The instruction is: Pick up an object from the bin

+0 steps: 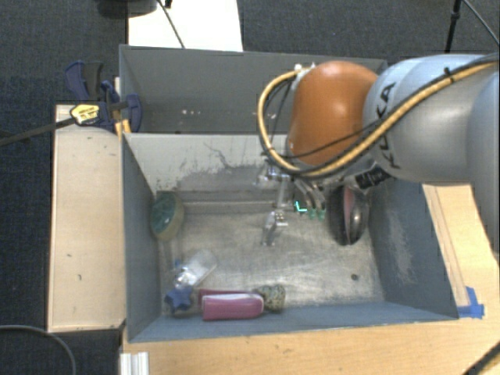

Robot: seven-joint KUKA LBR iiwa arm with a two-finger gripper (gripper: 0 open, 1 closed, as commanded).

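Over the bare middle of the grey bin hangs the end effector; whether it is open or closed cannot be told. Just to its right, a dark glossy oval thing is partly hidden under the orange-capped wrist. Well apart, a green round thing lies by the left wall, and a clear wrapper, a pink oblong and a speckled lump lie along the near wall.
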